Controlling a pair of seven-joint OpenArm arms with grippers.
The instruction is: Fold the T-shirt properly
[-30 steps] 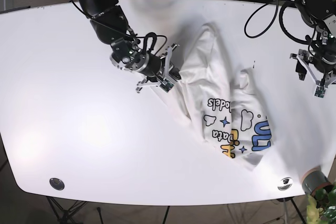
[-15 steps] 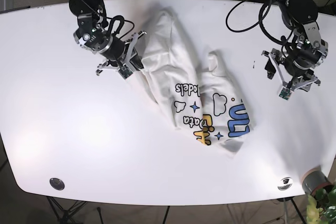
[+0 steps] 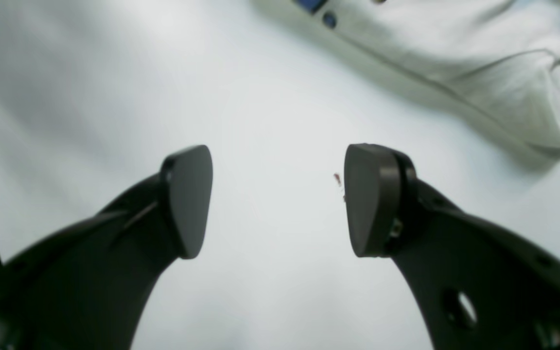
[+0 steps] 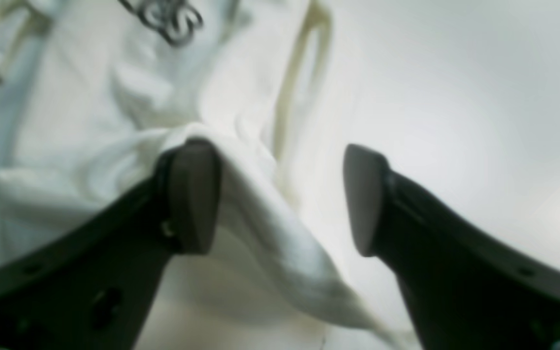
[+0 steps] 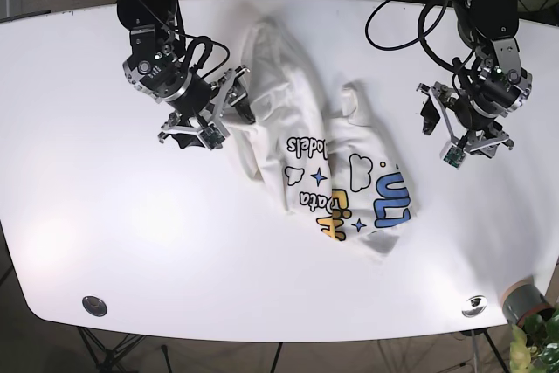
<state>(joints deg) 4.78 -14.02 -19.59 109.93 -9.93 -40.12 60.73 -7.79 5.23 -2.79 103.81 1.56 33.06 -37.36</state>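
White T-shirt (image 5: 327, 163) lies crumpled on the table (image 5: 105, 216); right pincer (image 4: 280, 199) gapes wide over its edge, left pincer (image 3: 277, 199) wide above bare tabletop.

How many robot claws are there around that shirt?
2: the right gripper at the T-shirt edge, and the left gripper over bare table beside it.

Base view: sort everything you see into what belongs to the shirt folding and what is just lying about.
Belongs to the job:
- T-shirt, crumpled on the white table
- right gripper, open at the shirt's edge
- left gripper, open over bare table

Just lying about:
- two round metal fittings near the front edge
- grey cylinder at the corner
- green plant beside it
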